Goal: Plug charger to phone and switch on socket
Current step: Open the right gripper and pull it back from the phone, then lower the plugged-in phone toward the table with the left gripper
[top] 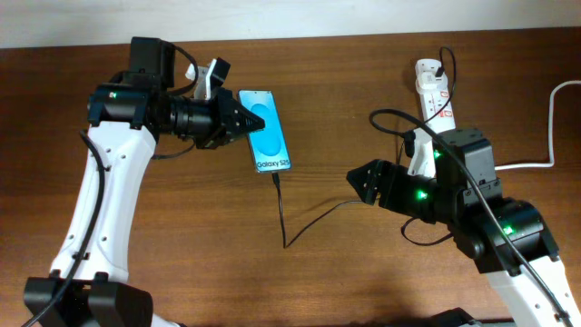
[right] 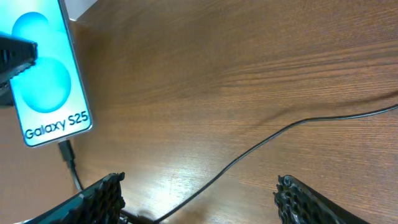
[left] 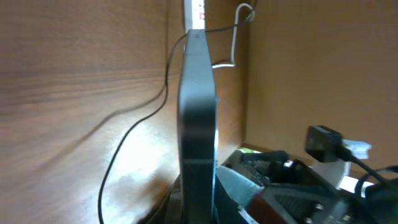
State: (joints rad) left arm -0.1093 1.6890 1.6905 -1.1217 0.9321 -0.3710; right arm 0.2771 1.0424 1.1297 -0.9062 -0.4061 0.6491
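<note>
The phone (top: pixel 269 133) has a cyan screen reading "Galaxy S25" and is held up above the table, near the middle. My left gripper (top: pixel 247 122) is shut on its long edge. In the left wrist view the phone (left: pixel 198 106) stands edge-on between the jaws (left: pixel 198 208). The black charger cable (top: pixel 284 222) runs from the phone's bottom edge down, then right and up to the socket (top: pixel 434 91). Its plug tip (right: pixel 66 151) sits at the bottom edge of the phone (right: pixel 50 81) and looks inserted. My right gripper (top: pixel 363 182) is open and empty, over the cable (right: pixel 261 140) in the right wrist view (right: pixel 202 199).
The white power strip lies at the back right, partly hidden by my right arm; its thick white cord (top: pixel 551 127) runs off the right edge. A cable loop lies on the wood between the two arms. The strip's end also shows in the left wrist view (left: pixel 196 12).
</note>
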